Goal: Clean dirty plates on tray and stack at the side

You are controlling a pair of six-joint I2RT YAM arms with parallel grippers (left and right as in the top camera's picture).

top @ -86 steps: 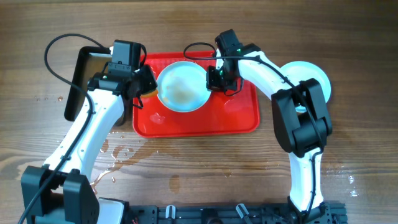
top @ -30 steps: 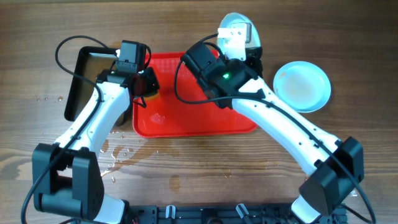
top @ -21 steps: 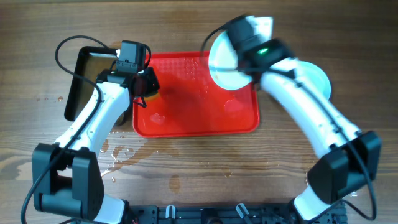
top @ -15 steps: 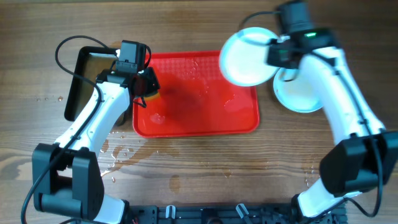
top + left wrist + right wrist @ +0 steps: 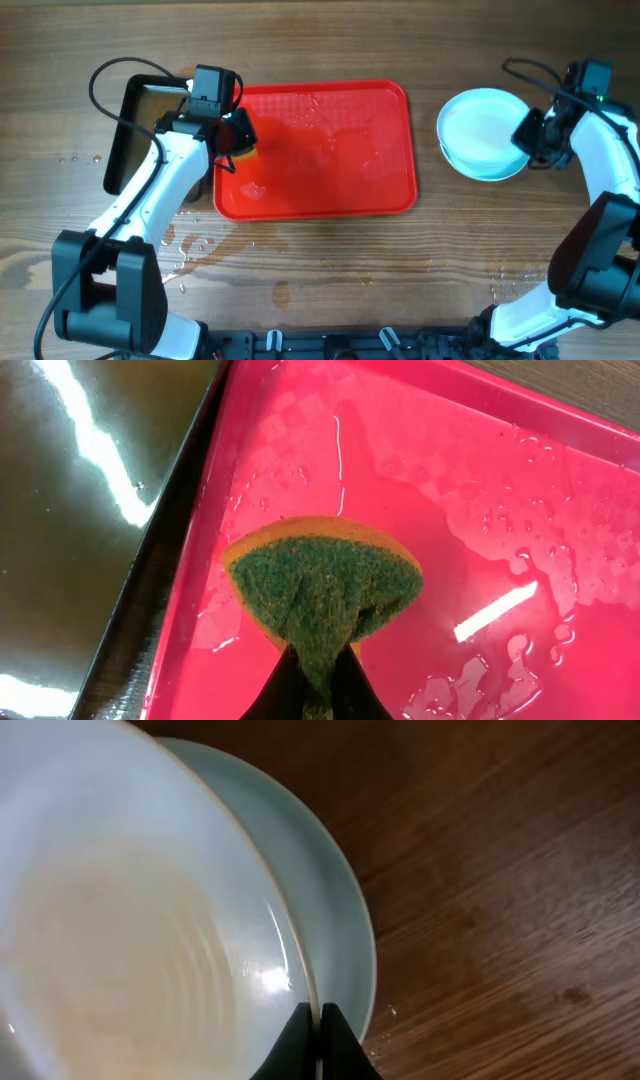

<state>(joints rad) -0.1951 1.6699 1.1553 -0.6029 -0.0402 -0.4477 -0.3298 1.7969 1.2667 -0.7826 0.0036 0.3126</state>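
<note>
The large red rectangular plastic tray (image 5: 315, 150) lies wet, long side running left to right. On the wooden table (image 5: 320, 280), well right of it, the right gripper (image 5: 320, 1042) pinches the rim of the top white plate (image 5: 130, 940), which sits over a second plate (image 5: 335, 910). The left gripper (image 5: 318, 695) clamps a green-faced sponge (image 5: 320, 585) at the tray's left end.

I see: black pan (image 5: 160, 575) with a shiny brown bottom; green-faced yellow sponge (image 5: 320, 585); water drops (image 5: 185, 255) on the wooden table (image 5: 300, 290).
</note>
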